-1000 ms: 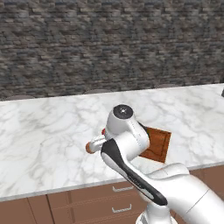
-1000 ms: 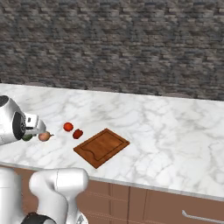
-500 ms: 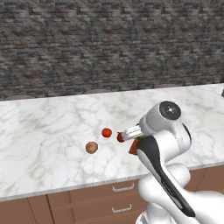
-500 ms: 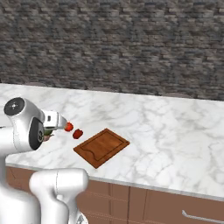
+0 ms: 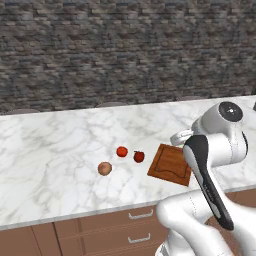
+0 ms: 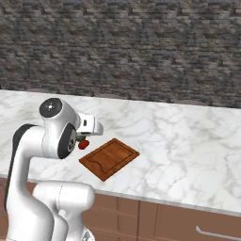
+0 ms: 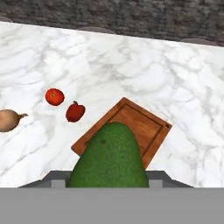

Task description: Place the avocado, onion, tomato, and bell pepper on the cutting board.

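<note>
Grip: the gripper (image 7: 109, 183) has its jaws closed about the avocado (image 7: 110, 157), which hangs above the cutting board (image 7: 142, 124).
Board: in the left base view it lies at 3 o'clock of the tomato and pepper, its bare face free.
Risk, drop: released from this height, the rounded avocado would likely roll off toward the counter (image 5: 55, 150).
Risk, grip: the avocado may slip if the arm swings sharply.
Risk, placement: set near an edge, it crowds later items.
Count, avocado: one.
Count, onion (image 5: 104, 168): one, at 9 o'clock of the reds.
Count, tomato (image 5: 121, 151): one.
Count, bell pepper (image 5: 139, 156): one, just beside the tomato.
Count, boards: one.
</note>
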{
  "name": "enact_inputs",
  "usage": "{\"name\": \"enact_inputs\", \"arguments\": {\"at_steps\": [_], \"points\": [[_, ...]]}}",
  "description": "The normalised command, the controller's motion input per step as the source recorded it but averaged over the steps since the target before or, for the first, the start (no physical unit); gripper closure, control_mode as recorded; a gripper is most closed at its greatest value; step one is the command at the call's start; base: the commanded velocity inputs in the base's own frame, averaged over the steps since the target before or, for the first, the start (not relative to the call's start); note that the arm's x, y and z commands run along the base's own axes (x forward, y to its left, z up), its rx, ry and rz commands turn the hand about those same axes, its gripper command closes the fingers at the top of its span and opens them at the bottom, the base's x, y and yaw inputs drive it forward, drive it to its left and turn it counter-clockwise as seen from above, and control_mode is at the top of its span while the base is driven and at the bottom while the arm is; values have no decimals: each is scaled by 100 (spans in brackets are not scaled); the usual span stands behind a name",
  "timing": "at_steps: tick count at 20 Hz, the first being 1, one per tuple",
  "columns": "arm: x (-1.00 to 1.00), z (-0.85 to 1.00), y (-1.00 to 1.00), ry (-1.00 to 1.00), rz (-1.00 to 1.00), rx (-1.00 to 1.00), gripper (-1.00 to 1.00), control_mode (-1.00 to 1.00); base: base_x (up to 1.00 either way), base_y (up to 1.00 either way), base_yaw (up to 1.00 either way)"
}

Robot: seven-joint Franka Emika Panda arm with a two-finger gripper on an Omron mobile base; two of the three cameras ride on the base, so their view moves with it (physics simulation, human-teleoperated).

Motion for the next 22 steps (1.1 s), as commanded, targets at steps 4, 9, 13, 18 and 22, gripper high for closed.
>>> {"name": "enact_inputs", "arguments": {"at_steps": [4, 9, 13, 18, 22], "points": [[41, -17, -68, 3, -5, 0, 100, -100, 0, 0, 0], [59, -26, -57, 14, -2, 7, 100, -100, 0, 0, 0], [62, -34, -19, 10, 0, 8, 100, -100, 0, 0, 0], [56, -28, 1, 12, 0, 1, 100, -100, 0, 0, 0], [41, -36, 10, 8, 0, 0, 100, -100, 0, 0, 0]]}}
